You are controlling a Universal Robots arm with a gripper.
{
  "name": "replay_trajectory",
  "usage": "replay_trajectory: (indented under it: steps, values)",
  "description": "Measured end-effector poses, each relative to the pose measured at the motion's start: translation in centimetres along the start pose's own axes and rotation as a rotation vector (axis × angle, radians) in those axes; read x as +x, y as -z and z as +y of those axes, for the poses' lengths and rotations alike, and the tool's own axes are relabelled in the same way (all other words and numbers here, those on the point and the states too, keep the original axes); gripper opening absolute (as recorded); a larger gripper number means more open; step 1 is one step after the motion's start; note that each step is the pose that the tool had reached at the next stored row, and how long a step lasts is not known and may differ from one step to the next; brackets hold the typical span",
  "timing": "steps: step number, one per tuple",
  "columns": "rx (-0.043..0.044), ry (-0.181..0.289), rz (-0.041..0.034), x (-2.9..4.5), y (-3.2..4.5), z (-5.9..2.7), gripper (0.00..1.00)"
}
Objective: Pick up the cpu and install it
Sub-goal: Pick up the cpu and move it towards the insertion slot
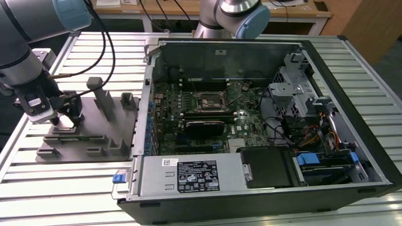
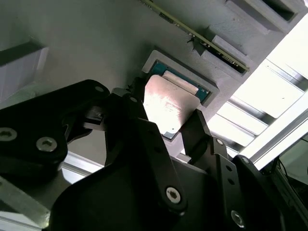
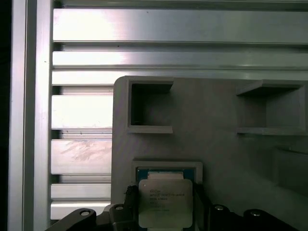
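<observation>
In both wrist views the cpu [image 2: 166, 103] [image 3: 166, 199], a flat square chip with a silvery top, sits over a shallow blue-green rimmed pocket [image 3: 166, 169] of the grey tray [image 1: 94, 139]. My gripper [image 1: 65, 121] [image 2: 168, 109] [image 3: 166, 204] is low over the tray's corner at the exterior view's left. One black finger [image 2: 137, 103] presses against one side of the chip and the other finger [image 2: 198, 130] against the opposite side. The black square socket [image 1: 209, 101] lies in the middle of the motherboard inside the open computer case [image 1: 326, 61], well to the exterior view's right of the gripper.
Upright grey posts [image 1: 97, 94] rise from the tray close beside the gripper. The tray and the case rest on a slatted aluminium table [image 1: 94, 52]. A cable [image 1: 107, 42] hangs from the arm above the tray. The case wall [image 1: 146, 94] stands between tray and motherboard.
</observation>
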State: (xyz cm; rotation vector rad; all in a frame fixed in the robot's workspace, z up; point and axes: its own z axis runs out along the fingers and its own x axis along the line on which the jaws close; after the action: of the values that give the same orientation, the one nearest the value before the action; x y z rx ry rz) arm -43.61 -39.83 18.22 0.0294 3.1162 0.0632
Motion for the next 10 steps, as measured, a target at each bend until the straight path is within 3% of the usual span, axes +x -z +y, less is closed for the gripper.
replay_trajectory:
  steps: [4, 10]
  values:
    - [0.0, 0.0, 0.0001, -0.01, 0.06, 0.0, 0.54]
    - [-0.0006, 0.0, -0.0001, -0.03, 1.1, 0.05, 0.54]
